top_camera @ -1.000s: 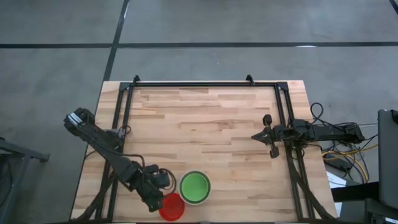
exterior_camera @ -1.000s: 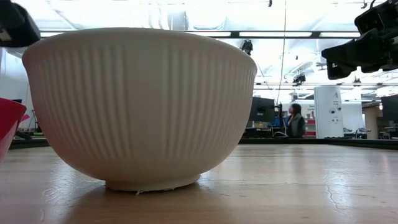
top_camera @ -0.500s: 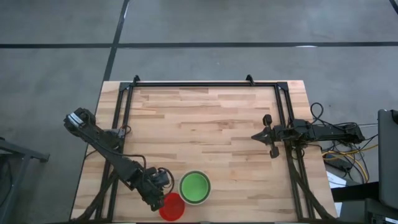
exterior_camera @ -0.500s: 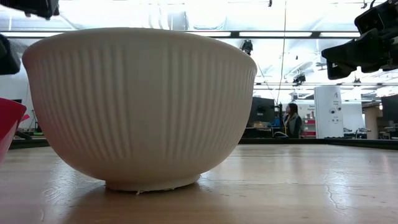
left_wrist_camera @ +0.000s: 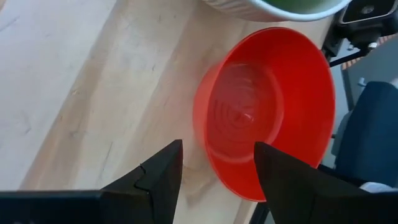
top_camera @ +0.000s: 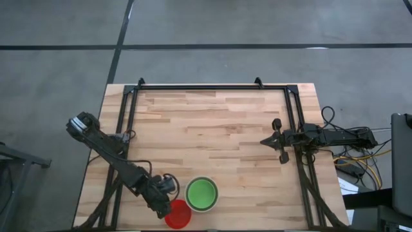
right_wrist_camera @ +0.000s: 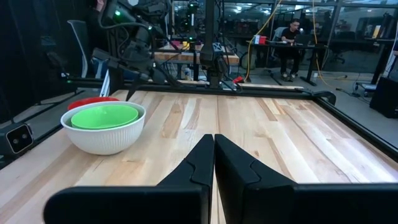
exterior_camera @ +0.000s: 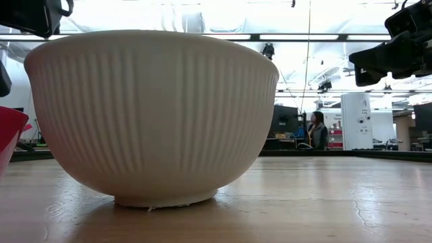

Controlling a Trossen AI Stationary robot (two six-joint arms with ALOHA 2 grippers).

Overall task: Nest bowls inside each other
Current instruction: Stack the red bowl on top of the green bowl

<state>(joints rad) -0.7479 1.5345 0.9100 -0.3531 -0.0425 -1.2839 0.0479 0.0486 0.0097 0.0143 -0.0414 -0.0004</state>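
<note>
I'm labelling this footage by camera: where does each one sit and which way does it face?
High: overhead, straight down on the table; both arms show.
Low: at tabletop level, facing the white bowl.
Left wrist: above the red bowl; open left pincer frames its rim.
Right wrist: looks across the table past the shut right pincer.
Shared: high and right wrist both show the green bowl nested in the white one.

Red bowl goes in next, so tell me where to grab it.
Pinch the red bowl by its thin rim, on the side away from the white bowl. It sits upright and open, so come from above with the open left end effector, one finger inside the wall.
</note>
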